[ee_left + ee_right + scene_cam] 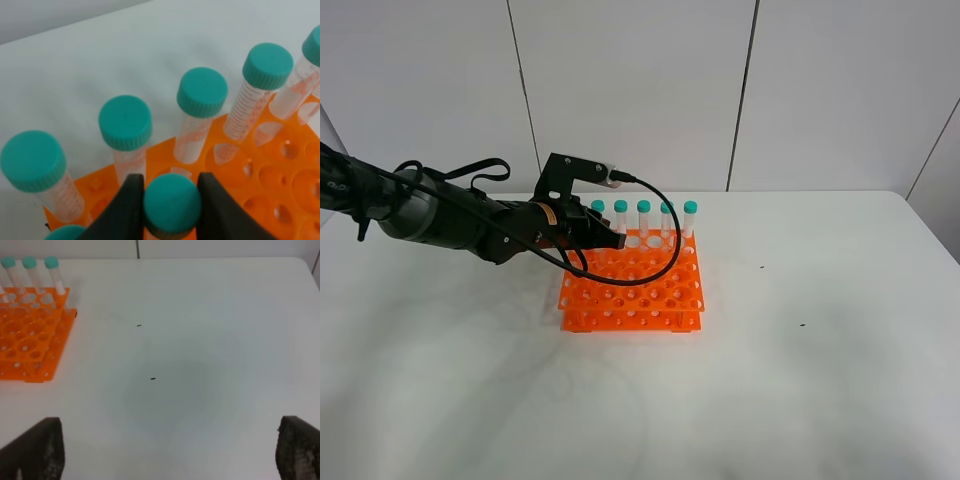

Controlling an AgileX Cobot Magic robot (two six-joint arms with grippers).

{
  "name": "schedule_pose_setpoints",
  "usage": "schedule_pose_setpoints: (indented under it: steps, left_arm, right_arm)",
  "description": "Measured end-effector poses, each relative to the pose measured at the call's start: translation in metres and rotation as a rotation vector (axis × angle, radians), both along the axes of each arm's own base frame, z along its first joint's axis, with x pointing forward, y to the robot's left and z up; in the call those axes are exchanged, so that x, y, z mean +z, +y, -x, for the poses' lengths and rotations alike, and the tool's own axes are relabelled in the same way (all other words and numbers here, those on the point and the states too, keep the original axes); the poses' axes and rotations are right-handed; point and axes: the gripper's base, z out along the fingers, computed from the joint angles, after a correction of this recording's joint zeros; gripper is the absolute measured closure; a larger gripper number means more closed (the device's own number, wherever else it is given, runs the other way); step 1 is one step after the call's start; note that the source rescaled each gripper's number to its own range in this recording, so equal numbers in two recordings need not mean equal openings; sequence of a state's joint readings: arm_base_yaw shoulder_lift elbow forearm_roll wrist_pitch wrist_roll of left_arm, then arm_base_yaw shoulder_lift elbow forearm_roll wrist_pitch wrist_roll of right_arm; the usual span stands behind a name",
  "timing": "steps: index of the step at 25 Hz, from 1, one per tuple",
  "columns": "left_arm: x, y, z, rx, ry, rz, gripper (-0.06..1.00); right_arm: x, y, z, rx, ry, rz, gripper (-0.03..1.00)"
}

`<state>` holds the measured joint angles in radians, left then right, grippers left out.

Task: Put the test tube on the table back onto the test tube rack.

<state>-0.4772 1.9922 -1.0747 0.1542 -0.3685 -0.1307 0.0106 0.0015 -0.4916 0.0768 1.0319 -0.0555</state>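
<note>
The left pincer is clamped on the teal cap of the test tube, which stands over the back part of the orange test tube rack, just in front of the row of capped tubes at its far edge. The held tube's body is hidden below its cap, so whether it sits in a hole cannot be told. The right pincer is spread wide above the bare white surface beside the rack, holding nothing, only its finger edges showing.

Bright, even overhead light washes the white table, casting only soft shadows under the orange rack, while nearest teal caps blur at the frame's bottom.
</note>
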Motion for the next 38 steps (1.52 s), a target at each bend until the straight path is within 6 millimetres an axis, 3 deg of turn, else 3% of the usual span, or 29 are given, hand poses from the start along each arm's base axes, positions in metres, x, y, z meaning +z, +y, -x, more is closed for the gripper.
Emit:
schedule_pose_setpoints:
  steps: [3,8,13,17,23,25,29,31,35,38]
  left_arm:
    - [0.000,0.000,0.000,0.000,0.000,0.000,0.93]
    - [0.002,0.000,0.000,-0.002,-0.005,0.002,0.69]
    - [0.011,0.000,0.002,-0.001,-0.017,0.007,0.64]
    - [0.025,0.002,0.004,0.000,-0.034,0.013,0.63]
    - [0.071,0.009,0.016,0.004,-0.070,0.016,0.61]
    - [0.086,0.014,0.024,0.010,-0.051,-0.003,0.52]
    - [0.112,0.025,0.040,0.026,-0.007,-0.037,0.14]
    - [0.116,0.030,0.049,0.040,0.058,-0.067,0.01]
    - [0.119,0.038,0.056,0.078,0.256,-0.124,-0.05]
    - [0.126,0.046,0.048,0.075,0.387,-0.171,-0.06]
  right_arm:
    - [0.000,0.000,0.000,0.000,0.000,-0.001,0.05]
    - [0.000,0.000,0.000,0.000,0.000,-0.001,0.05]
    - [0.000,0.000,0.000,0.000,0.000,-0.001,0.05]
    - [0.000,0.000,0.000,0.000,0.000,-0.001,0.05]
    - [0.000,0.000,0.000,0.000,0.000,-0.001,0.05]
    - [0.000,0.000,0.000,0.000,0.000,-0.001,0.05]
    - [0.000,0.000,0.000,0.000,0.000,-0.001,0.05]
    - [0.000,0.000,0.000,0.001,0.000,-0.001,0.05]
    - [0.000,0.000,0.000,0.001,0.000,-0.001,0.05]
    - [0.000,0.000,0.000,0.001,0.000,-0.001,0.05]
